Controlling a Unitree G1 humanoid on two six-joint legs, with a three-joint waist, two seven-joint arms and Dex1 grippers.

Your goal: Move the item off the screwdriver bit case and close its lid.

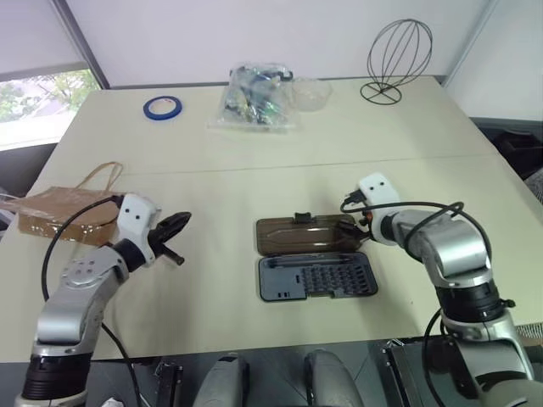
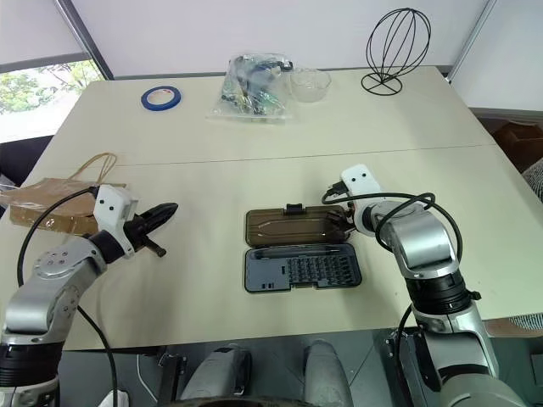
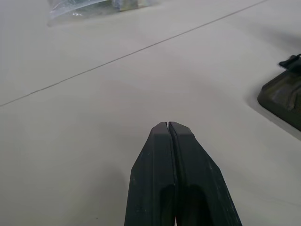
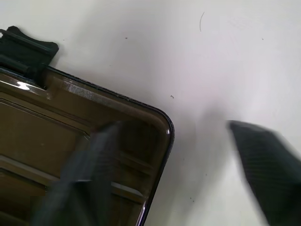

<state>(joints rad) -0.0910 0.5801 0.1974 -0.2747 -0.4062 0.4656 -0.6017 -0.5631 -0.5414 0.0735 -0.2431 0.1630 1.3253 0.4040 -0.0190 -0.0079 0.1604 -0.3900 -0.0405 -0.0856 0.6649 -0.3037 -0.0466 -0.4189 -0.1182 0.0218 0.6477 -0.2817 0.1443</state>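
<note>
dark grey screwdriver bit case (image 1: 316, 276), smoky-brown lid (image 1: 304, 235) flat open

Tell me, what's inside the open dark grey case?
The screwdriver bit case holds rows of small dark bits on its right and an emptier moulded section on its left. Nothing lies on top; whatever is underneath the bits is hidden.

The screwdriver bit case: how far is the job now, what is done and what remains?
Done, as it looks: nothing lies on the screwdriver bit case; its tray of bits is bare. In hand: the right tool is open at a corner of the lid, one finger over the lid, the other over the table. Left: the lid lies flat open beside the tray and must be folded over and latched. The left tool is shut, apart from the case.
</note>
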